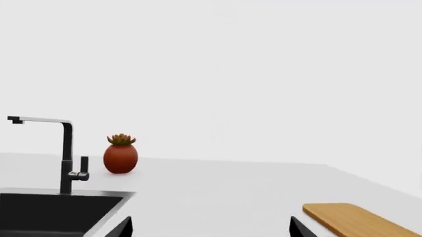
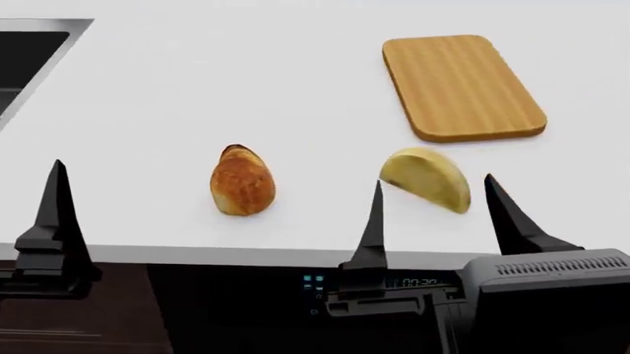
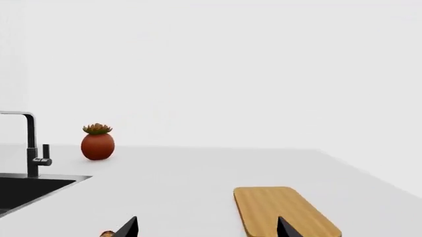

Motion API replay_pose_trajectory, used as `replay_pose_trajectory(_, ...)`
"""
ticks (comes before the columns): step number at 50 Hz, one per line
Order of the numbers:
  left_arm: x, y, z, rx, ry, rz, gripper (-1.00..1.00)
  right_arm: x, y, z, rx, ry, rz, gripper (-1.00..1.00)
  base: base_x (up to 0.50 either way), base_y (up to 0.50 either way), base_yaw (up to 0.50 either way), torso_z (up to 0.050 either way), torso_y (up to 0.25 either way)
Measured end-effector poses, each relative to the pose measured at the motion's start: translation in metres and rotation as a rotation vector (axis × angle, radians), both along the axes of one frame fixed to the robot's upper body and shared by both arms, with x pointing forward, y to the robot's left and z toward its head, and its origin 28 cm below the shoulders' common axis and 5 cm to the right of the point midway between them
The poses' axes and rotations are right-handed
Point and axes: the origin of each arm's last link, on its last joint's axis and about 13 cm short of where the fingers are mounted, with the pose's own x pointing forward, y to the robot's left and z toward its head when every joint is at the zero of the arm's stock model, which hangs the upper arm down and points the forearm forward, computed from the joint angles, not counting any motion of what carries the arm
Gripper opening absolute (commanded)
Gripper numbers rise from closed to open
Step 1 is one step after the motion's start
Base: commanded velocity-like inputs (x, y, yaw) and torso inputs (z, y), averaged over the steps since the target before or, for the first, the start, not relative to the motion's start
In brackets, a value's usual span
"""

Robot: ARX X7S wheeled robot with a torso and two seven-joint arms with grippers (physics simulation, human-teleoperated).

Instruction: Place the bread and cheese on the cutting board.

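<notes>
The bread [image 2: 241,182], a golden-brown loaf, lies on the white counter near its front edge. The pale yellow cheese [image 2: 428,177] lies to its right. The cutting board [image 2: 461,85] lies farther back on the right, bare; it also shows in the left wrist view [image 1: 356,219] and the right wrist view [image 3: 280,210]. My right gripper [image 2: 432,181] is open and empty, with its fingers above and short of the cheese at the counter's front. My left gripper [image 1: 211,232] is open and empty at the front left; one of its fingers [image 2: 54,214] shows in the head view.
A black sink [image 2: 29,59] is set into the counter at the far left, with a dark faucet [image 1: 66,153] behind it. A red pot with a succulent [image 1: 120,155] stands by the back wall. The counter's front edge [image 2: 246,254] runs just before the bread.
</notes>
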Motion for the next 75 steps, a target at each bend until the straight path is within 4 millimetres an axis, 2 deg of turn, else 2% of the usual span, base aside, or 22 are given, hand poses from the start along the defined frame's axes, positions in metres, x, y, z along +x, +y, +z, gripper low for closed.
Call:
replay_pose_trajectory(15,-0.0008,-0.0001,0.0011,0.002,0.001,0.001,1.0,-0.0017,0.0001,0.0018,-0.001,-0.014,0.012,1.0,0.13,-0.49,0.0,0.0,0.0)
replay_pose_trajectory(30,-0.0016,-0.0003,0.0018,0.004,0.004,-0.005,1.0,-0.0017,0.0022,0.0015,-0.052,-0.014,0.01,1.0,0.48,-0.18,0.0,0.0,0.0)
replay_pose_trajectory(48,-0.0019,0.0,0.002,0.012,0.006,-0.004,1.0,-0.001,0.0027,0.001,-0.028,-0.011,0.022,1.0,0.38,-0.37,0.0,0.0,0.0)
replay_pose_trajectory(75,-0.0017,0.0005,0.002,0.016,0.012,-0.004,1.0,0.003,0.0053,-0.0012,-0.035,0.037,0.017,1.0,0.16,-0.05,0.0,0.0,0.001)
